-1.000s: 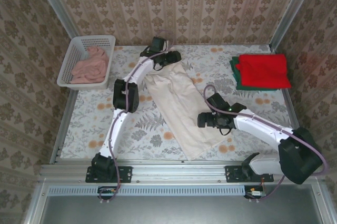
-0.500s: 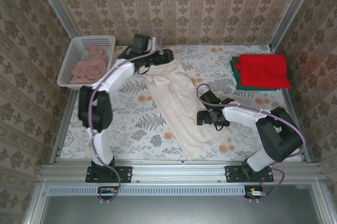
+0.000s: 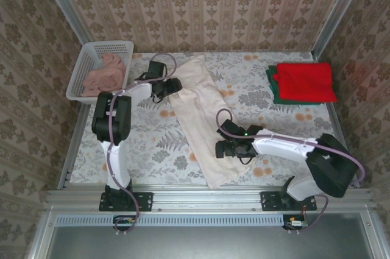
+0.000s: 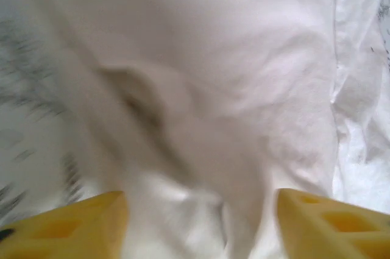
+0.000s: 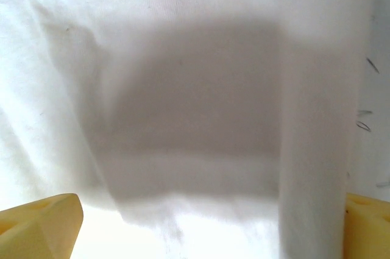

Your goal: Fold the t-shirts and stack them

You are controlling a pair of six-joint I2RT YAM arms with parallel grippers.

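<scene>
Items I recorded around my workspace:

1. Basket, white plastic lattice, open-topped, stood at the far-left corner of the tabletop, set slightly askew to the edges.
2. Pink cloth, crumpled, lay inside the basket and covered most of its floor.
3. Tabletop covering, pale, printed with grey ferns and orange blossoms, lay flat from edge to edge.
4. Wallpaper, beige damask in vertical stripes, lined the walls beyond the far, left and right edges.
5. Metal rail, silver, ran along the near edge.
6. Two grey posts, one rising at each far corner.
</scene>
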